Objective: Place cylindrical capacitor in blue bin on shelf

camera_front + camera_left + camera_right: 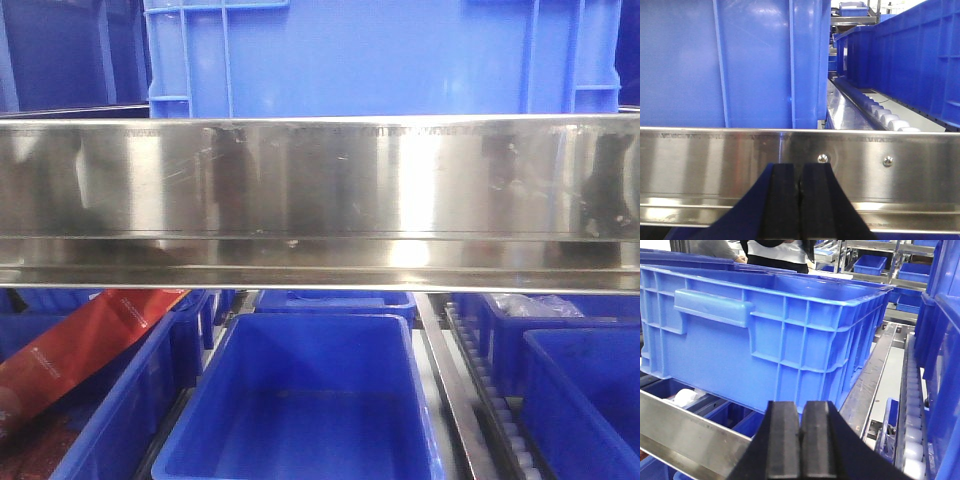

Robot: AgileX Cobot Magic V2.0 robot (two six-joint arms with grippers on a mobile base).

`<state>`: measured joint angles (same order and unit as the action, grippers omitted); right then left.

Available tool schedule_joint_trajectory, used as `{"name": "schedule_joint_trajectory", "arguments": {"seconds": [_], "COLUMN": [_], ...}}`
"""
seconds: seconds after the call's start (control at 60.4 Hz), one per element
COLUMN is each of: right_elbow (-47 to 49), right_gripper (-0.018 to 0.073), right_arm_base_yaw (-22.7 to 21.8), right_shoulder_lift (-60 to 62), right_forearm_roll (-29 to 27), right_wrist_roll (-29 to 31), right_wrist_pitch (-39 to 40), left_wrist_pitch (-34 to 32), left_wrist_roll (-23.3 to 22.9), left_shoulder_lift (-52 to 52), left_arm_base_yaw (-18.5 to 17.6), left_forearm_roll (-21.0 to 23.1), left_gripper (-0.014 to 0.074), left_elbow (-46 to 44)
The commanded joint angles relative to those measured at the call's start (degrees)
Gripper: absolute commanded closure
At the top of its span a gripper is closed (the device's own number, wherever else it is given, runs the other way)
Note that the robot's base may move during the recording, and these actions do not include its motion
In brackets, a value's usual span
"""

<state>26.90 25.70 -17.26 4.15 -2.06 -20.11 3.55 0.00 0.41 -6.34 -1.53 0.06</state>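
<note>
While both pairs of fingers are pressed together with nothing visible between them, the cylindrical capacitor shows in none of the three views, so where it lies relative to them cannot be told. In the left wrist view the left gripper [799, 200] sits right in front of the shelf [740, 165], its black pads level with the broad steel front rail; a blue bin [740, 65] stands on the tier just behind that rail. In the right wrist view the right gripper [801, 440] is above and beside the rail, facing the ribbed wall of a large blue crate [790, 340] resting on the shelf. From the front view the rail spans the whole width, hiding the bottom of the upper bin; below the rail an open blue tub [310, 400] looks empty, and a red packet [70, 345], cut off at the left edge, leans in a neighbouring bin.
</note>
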Motion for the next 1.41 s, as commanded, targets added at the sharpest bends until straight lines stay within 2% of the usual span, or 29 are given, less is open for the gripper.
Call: {"name": "schedule_joint_trajectory", "arguments": {"seconds": [0.0,0.546,0.695,0.794,0.96,1.059,1.159,1.39], "right_elbow": [-0.1,-0.1,-0.4,-0.4,-2.6,-6.7,-11.6,-23.1], "right_gripper": [0.0721,0.0721,0.0721,0.0721,0.0721,0.0721,0.0721,0.0721], "right_arm_base_yaw": [0.0,0.0,-0.4,-3.2,-12.8,-19.3,-23.4,-27.3], "right_shoulder_lift": [0.3,0.3,0.4,0.6,1.1,3.5,6.8,15.6], "right_forearm_roll": [0.4,0.1,-1.8,-2.9,-7.6,-10.4,-10.9,-10.9], "right_wrist_roll": [0.0,0.0,0.0,0.1,5.2,5.4,5.4,5.4], "right_wrist_pitch": [1.7,1.7,4.8,5.2,4.9,7.6,10.5,12.5], "left_wrist_pitch": [-1.5,-1.5,-1.5,-1.5,-1.5,-1.5,-1.5,-1.5], "left_wrist_roll": [0.0,0.0,0.0,0.0,0.0,0.0,0.0,0.0], "left_shoulder_lift": [-0.4,-0.4,-0.4,-0.4,-0.4,-0.4,-0.4,-0.4], "left_arm_base_yaw": [0.0,0.0,0.0,0.0,0.0,0.0,0.0,0.0], "left_forearm_roll": [0.3,0.3,0.3,0.3,0.3,0.3,0.3,0.3], "left_gripper": [0.0707,0.0707,0.0707,0.0707,0.0707,0.0707,0.0707,0.0707], "left_elbow": [-0.1,-0.1,-0.1,-0.1,-0.1,-0.1,-0.1,-0.1]}}
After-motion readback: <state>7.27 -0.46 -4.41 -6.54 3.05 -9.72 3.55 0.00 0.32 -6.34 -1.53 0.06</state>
